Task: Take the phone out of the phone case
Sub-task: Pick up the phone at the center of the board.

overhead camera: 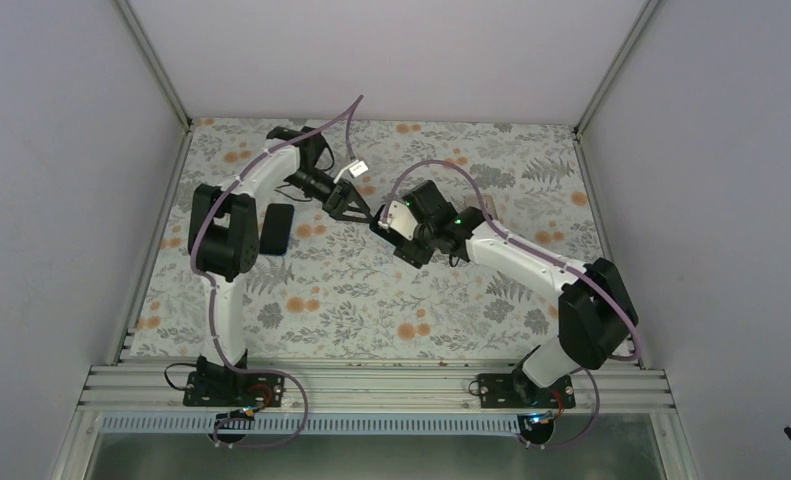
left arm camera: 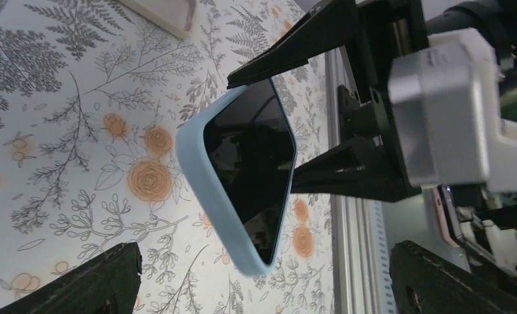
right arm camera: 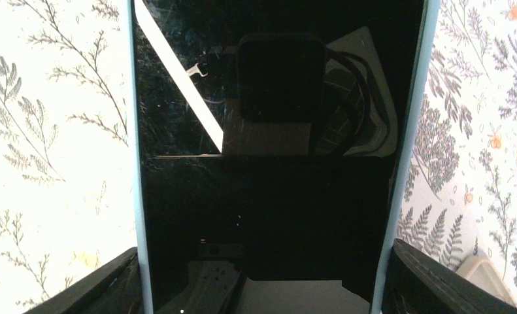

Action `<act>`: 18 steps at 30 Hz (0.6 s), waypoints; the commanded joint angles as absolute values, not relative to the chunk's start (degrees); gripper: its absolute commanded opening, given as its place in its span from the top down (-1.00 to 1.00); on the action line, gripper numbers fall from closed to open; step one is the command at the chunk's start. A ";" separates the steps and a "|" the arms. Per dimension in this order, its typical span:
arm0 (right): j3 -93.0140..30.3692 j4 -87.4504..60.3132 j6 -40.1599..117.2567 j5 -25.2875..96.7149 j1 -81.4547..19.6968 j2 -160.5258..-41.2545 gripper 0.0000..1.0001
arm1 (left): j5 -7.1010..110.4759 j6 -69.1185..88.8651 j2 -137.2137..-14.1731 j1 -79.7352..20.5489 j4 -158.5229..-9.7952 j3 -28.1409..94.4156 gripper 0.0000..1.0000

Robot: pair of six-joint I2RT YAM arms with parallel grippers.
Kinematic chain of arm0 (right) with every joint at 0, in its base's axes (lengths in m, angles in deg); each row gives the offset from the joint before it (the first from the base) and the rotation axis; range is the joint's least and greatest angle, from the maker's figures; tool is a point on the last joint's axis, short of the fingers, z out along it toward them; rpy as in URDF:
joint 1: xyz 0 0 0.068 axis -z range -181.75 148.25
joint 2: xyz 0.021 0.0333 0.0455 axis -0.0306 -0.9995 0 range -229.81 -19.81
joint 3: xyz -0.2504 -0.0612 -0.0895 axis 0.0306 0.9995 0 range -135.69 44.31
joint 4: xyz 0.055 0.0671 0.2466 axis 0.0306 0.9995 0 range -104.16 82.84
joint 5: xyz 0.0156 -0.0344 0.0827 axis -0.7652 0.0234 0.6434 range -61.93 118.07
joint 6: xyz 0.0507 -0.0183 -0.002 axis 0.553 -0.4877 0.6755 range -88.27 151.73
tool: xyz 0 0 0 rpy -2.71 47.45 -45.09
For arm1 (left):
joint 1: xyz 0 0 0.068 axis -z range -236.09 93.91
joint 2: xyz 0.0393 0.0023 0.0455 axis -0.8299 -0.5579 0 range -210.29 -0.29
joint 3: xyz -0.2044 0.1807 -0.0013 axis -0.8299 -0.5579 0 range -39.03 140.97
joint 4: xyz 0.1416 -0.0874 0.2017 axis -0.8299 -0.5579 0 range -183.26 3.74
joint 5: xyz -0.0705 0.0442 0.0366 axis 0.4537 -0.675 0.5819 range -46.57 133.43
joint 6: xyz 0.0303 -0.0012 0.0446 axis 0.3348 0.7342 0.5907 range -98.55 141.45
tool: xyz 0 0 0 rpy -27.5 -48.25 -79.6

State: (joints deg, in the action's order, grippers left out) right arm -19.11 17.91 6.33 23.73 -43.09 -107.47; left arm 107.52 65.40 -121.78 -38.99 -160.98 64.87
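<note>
From above, both arms reach toward the far middle of the flowered table (overhead camera: 371, 300). The left gripper (overhead camera: 349, 205) and the right gripper (overhead camera: 386, 222) nearly meet there, tip to tip. What sits between them is too small to make out from this height. A dark flat slab (overhead camera: 277, 228), perhaps another handset, lies on the cloth just right of the left arm's elbow.

The left wrist camera shows the phone (left arm camera: 249, 163) seated in its light blue phone case (left arm camera: 193, 163), raised off the table and tilted. The right gripper's black fingers (left arm camera: 288, 46) clamp the case's long edges. The left gripper's own jaws stand wide apart at the bottom corners with nothing between them, just short of the case. A cream case (left arm camera: 167, 13) lies on the cloth at the top of this view.

The right wrist camera is filled by the dark screen. The blue rim runs down both sides, pinched between this gripper's two fingers at the bottom corners.
</note>
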 commanded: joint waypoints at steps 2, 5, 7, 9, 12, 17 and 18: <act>-23.64 15.32 6.59 21.72 -44.51 -109.17 0.17 | 109.95 64.39 -124.90 -39.28 -162.99 66.67 -0.83; -25.08 15.57 6.26 22.22 -44.79 -109.72 0.17 | 109.85 62.78 -125.18 -39.42 -161.54 67.60 -0.80; -26.02 15.89 6.26 22.40 -45.11 -110.43 0.17 | 110.74 62.80 -125.88 -39.40 -162.06 69.14 -0.70; -26.98 16.18 5.98 21.95 -45.57 -111.34 0.17 | 111.48 63.19 -126.35 -39.26 -162.97 70.08 -0.63; -27.88 16.00 5.25 21.48 -46.04 -111.89 0.17 | 112.39 63.85 -126.40 -39.13 -163.91 70.53 -0.45; -29.92 15.70 5.29 21.21 -46.22 -112.61 0.19 | 112.89 63.45 -126.19 -39.01 -163.98 69.94 0.09; -29.96 15.60 5.26 20.81 -46.22 -112.69 0.20 | 112.95 63.26 -126.11 -39.03 -164.02 69.82 0.28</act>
